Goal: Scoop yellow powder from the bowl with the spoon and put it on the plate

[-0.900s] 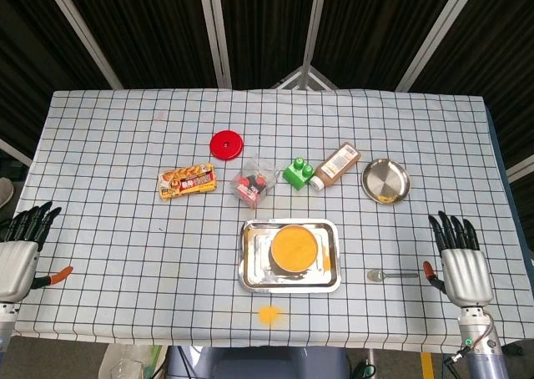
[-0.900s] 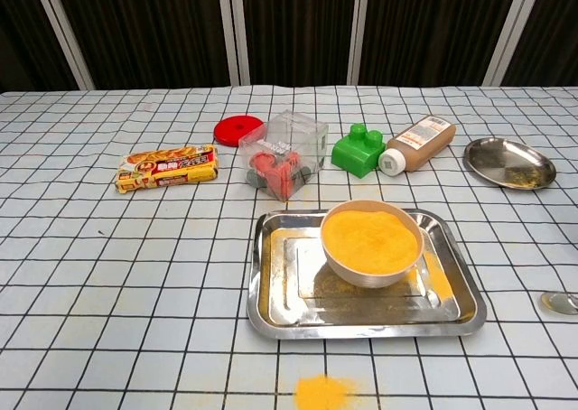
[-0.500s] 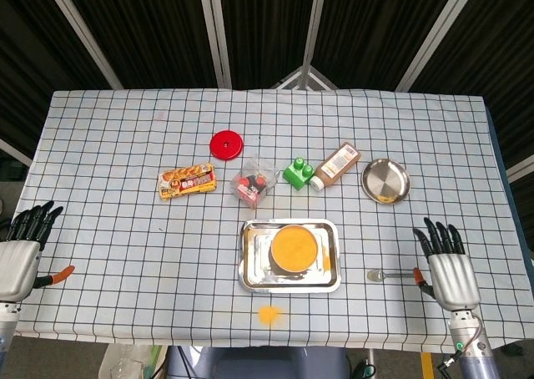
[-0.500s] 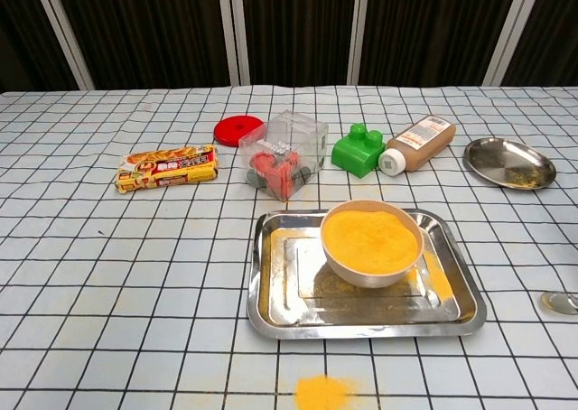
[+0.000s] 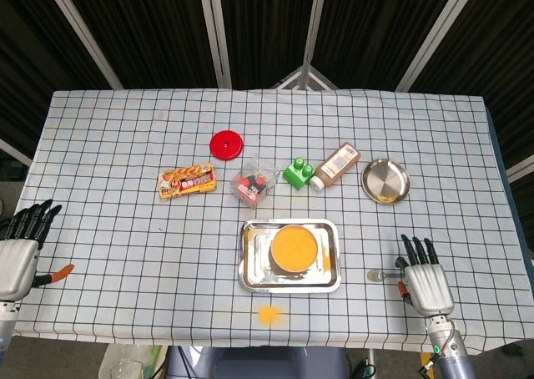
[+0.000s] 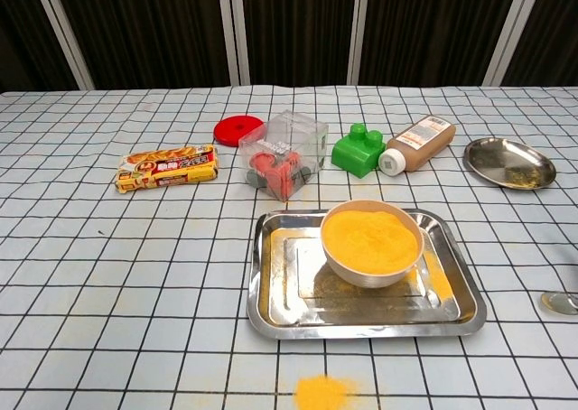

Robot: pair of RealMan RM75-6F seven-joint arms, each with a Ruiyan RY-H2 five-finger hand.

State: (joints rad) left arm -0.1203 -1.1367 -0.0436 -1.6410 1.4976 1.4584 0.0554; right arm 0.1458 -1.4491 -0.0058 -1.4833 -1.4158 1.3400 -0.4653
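Meanwhile, right robot hand over the spoon handle

Near the right edge of the checked worktop (image 5: pixel 117 229), the right robot hand (image 5: pixel 425 280) hovers with fingers spread, holding nothing — its palm and thumb lie over the handle end of the spoon (image 5: pixel 382 275). The bowl of yellow powder (image 5: pixel 294 249) sits in a steel tray (image 5: pixel 250 266) at centre; the small metal plate (image 5: pixel 385 180) lies far right, beside a brown bottle (image 5: pixel 336 166). At the left edge the left robot hand (image 5: pixel 18 252) rests open — fingers apart. A spill of yellow powder (image 5: pixel 269 314) marks the near edge.
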